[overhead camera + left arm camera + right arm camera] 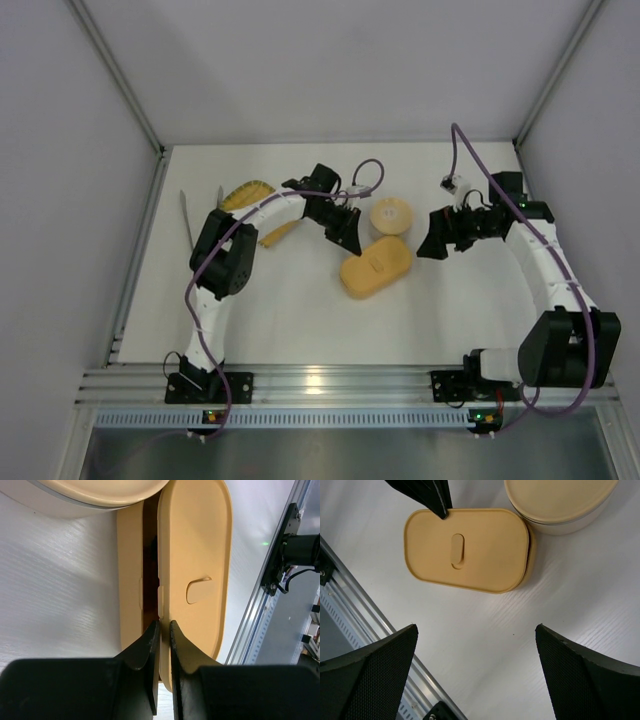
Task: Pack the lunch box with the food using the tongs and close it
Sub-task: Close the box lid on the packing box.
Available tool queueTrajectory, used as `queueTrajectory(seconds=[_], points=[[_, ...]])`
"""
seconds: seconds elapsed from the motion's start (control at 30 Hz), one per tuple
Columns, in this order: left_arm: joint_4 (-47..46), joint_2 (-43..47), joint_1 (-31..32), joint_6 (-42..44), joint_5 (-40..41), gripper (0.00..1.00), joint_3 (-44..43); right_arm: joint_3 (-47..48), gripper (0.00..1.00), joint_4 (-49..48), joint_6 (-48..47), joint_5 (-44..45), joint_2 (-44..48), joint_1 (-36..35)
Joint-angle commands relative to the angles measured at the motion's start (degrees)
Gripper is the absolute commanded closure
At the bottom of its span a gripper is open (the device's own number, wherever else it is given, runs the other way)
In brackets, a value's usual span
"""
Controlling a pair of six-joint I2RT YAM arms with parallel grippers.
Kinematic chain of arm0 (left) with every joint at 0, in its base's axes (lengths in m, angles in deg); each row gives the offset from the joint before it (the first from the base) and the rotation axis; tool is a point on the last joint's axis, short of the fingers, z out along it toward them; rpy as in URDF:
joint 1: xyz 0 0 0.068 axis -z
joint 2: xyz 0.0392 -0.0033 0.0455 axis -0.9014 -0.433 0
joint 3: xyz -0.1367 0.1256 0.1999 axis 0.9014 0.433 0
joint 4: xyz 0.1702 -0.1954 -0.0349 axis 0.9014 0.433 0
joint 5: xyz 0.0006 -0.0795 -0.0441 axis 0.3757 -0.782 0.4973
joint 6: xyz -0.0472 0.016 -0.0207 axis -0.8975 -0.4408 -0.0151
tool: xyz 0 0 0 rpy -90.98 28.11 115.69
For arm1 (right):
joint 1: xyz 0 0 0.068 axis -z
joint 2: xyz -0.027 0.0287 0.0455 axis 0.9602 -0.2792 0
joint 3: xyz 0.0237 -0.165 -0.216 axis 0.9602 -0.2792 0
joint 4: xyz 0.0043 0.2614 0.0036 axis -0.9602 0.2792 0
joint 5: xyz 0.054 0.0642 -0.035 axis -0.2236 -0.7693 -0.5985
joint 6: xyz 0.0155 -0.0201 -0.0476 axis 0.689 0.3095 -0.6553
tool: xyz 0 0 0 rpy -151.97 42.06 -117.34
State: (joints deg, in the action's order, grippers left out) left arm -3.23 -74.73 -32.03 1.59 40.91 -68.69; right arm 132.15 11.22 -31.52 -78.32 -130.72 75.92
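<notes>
The tan-orange lunch box [375, 268] lies mid-table with its lid [200, 555] resting on it, shifted sideways. A dark strip of the box's inside [150, 555] shows between the lid and the box wall [129, 580]. The food is hidden under the lid. My left gripper [164, 625] is shut on the lid's back-left rim, and its fingers [427, 492] meet the lid's corner [470, 550] in the right wrist view. My right gripper [476, 630] hangs open over bare table to the right of the box, holding nothing. The silver tongs [188, 218] lie at the far left.
A round steel bowl with a tan lid [390, 215] stands right behind the box, close to touching it [555, 505]. A woven yellow tray [245, 193] sits behind the left arm, with a yellow flat piece [280, 232] beside it. The aluminium rail [320, 385] runs along the near edge.
</notes>
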Motion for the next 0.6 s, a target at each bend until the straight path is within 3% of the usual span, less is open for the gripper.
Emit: queueTrajectory(seconds=[0.0,0.23,0.47,0.57], points=[[0.6,-0.6,-0.1,1.4,-0.8,1.00,-2.8,-1.0,0.02,-4.2,-3.3,-1.7,3.3,0.9],[1.7,-2.0,-0.1,2.1,0.3,1.00,-4.3,-4.0,0.13,-8.7,-3.1,-2.9,4.7,0.2],[2.8,-3.1,0.0,2.8,1.2,1.00,-5.6,-6.9,0.37,-14.8,0.3,-3.6,3.1,-1.7],[3.2,-3.2,-0.1,3.4,1.4,1.00,-5.6,-8.6,0.45,-18.5,1.7,-1.3,3.5,-6.0]])
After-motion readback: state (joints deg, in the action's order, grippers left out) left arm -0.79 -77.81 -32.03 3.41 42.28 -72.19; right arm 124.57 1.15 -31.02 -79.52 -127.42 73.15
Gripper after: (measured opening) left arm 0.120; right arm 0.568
